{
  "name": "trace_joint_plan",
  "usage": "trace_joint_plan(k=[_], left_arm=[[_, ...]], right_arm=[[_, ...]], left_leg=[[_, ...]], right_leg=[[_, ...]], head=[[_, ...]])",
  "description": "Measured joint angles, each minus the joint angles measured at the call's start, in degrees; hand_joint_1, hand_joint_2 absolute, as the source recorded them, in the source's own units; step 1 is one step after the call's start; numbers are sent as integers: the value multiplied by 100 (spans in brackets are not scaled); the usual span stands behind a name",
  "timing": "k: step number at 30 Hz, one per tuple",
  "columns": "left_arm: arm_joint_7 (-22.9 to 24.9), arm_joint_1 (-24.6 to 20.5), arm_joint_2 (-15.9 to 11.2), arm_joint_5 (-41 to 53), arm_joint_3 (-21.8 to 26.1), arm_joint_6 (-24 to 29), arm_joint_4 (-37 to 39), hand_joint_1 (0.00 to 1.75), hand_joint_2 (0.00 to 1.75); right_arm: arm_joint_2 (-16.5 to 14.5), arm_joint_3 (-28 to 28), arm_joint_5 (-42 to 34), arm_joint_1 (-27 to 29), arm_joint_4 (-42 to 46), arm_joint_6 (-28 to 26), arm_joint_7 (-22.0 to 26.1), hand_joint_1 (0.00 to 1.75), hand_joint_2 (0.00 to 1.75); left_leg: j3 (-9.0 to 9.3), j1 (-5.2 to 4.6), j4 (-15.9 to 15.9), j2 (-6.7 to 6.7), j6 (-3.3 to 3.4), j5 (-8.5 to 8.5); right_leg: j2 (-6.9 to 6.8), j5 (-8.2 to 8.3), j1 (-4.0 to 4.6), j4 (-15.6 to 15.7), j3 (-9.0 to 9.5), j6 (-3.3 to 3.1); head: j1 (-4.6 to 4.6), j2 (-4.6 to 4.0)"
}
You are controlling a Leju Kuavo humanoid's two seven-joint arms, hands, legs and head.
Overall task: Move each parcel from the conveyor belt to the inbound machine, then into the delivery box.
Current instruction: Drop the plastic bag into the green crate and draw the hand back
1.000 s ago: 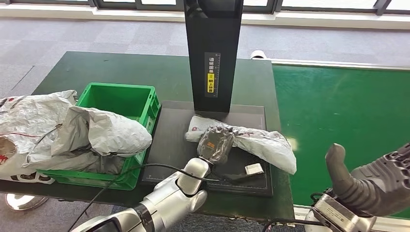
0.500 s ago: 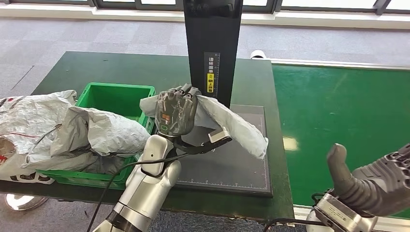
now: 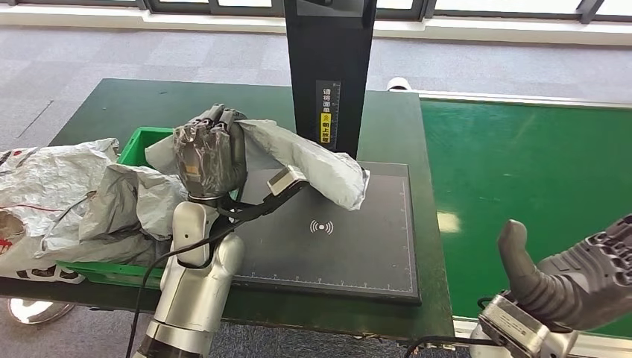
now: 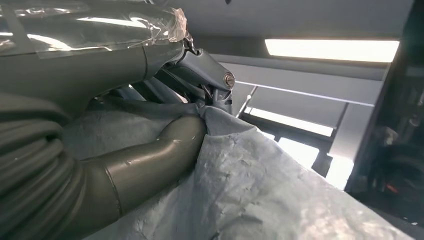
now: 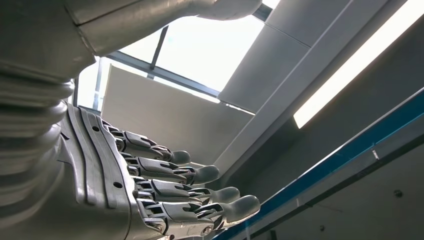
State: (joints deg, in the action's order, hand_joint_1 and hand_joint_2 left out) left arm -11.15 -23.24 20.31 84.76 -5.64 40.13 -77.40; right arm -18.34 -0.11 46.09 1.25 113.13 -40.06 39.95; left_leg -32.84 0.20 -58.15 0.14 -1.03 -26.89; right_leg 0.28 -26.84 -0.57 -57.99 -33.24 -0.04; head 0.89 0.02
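My left hand (image 3: 211,154) holds a crumpled grey parcel (image 3: 313,162) lifted off the black scanner plate (image 3: 350,246) of the inbound machine. The parcel hangs over the plate's left edge and the right rim of the green delivery box (image 3: 141,143). Up close, the left hand (image 4: 150,150) pinches the parcel's grey film (image 4: 250,195) between thumb and fingers. My right hand (image 3: 574,280) is raised at the lower right over the green conveyor belt (image 3: 522,171), fingers apart and holding nothing; its fingers (image 5: 210,192) are extended.
The scanner's black post (image 3: 328,82) stands behind the plate. Several grey and white parcels (image 3: 82,201) are heaped over the box and spill off its left side. A dark green table (image 3: 223,104) carries box and scanner.
My left hand has lifted the grey parcel off the scanner plate and carried it left and up, toward the green box. The right hand has barely moved.
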Motion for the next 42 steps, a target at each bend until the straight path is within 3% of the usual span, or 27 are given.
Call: trace_joint_plan(k=[7,15,20,23,32,42], left_arm=[[431,-208,-120,18,488,-2,247,175,175],[779,-645,-484,22,1143,-2,973,175,175],[1616,-762,-739,26,1200,-2,1384,175,175],[1876,-796,-847,27,1199,-2,1526,175,175],[1927,-800,-990,28,1293,-2,1566,175,175],[1345,-798,-940,23,2311,-2,1146,175,175]], right_arm=[[0,-1,-3,-2,-22,-1,6,0,175],[0,-2,-21,-2,-30,-1,7,0,175],[0,-2,-34,-5,-49,-1,6,0,175],[0,-2,-34,-7,-68,-1,5,0,175],[0,-2,-36,-10,-98,-1,6,0,175],[0,-32,-98,-13,-142,-1,5,0,175]], left_leg=[[1,0,0,1,-2,1],[2,0,0,2,-5,4],[2,0,0,2,-5,4],[2,0,0,3,-5,4],[1,0,0,2,-5,4],[1,1,1,3,-6,4]], right_leg=[[1,0,4,0,-1,-1],[1,1,9,-1,-1,-2],[2,1,8,-1,-1,-2],[2,1,8,-1,-1,-1],[1,1,9,-1,-1,-2],[3,0,11,-1,-3,-3]], head=[[-2,0],[-2,0],[-2,0],[-2,0],[-2,0],[-2,0]])
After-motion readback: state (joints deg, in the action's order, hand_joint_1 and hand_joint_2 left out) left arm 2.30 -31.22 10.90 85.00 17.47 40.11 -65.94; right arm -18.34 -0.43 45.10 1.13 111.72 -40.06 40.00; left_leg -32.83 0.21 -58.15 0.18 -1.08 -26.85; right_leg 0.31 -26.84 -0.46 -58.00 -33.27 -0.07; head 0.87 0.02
